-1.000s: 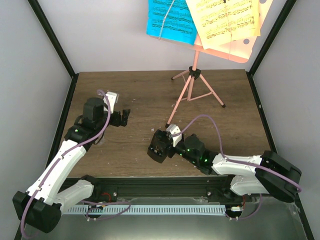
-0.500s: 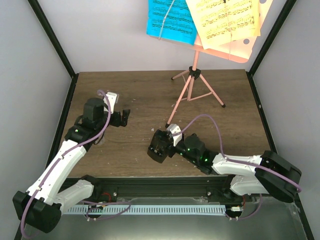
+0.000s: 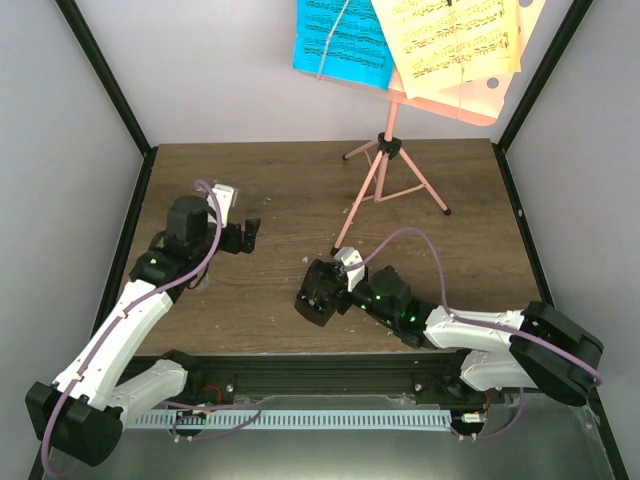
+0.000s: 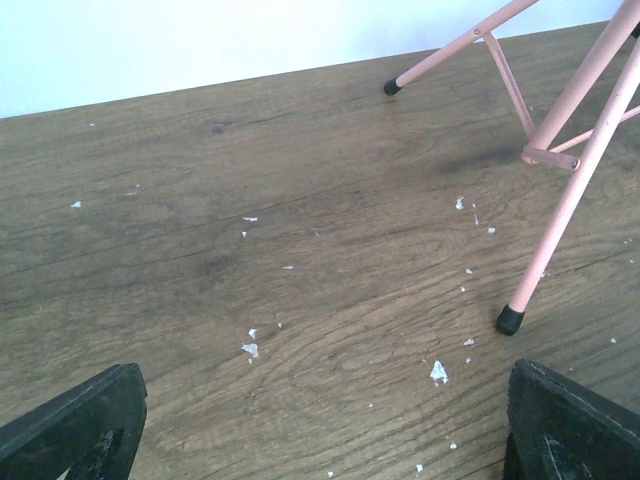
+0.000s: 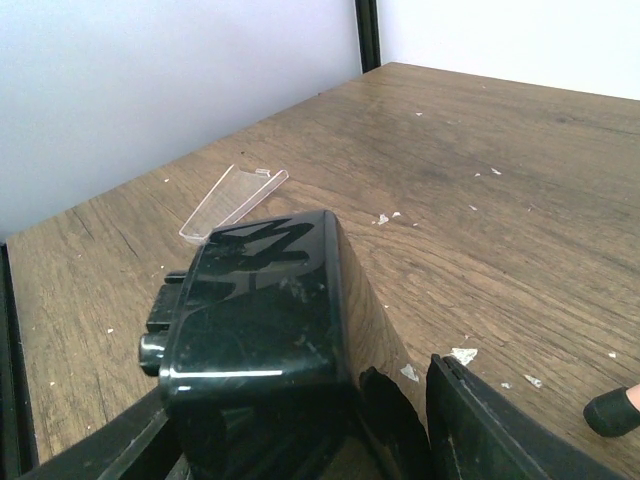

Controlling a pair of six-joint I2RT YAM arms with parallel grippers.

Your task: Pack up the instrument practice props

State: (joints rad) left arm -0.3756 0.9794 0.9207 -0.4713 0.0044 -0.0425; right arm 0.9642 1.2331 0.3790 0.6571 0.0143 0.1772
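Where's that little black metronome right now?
Top view: the metronome sits front-middle on the table, inside the right gripper, near a foot of the pink stand.

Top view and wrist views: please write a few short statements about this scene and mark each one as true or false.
1. The stand is upright on the table, legs spread. True.
2. The blue sheet lies flat on the table. False: it is up on the stand's desk, beside the yellow sheet.
3. The metronome is between the fingers of the right gripper. True.
4. The left gripper holds a stand leg. False: it is open and empty, apart from the legs.
5. A clear plastic piece lies on the table beyond the metronome. True.
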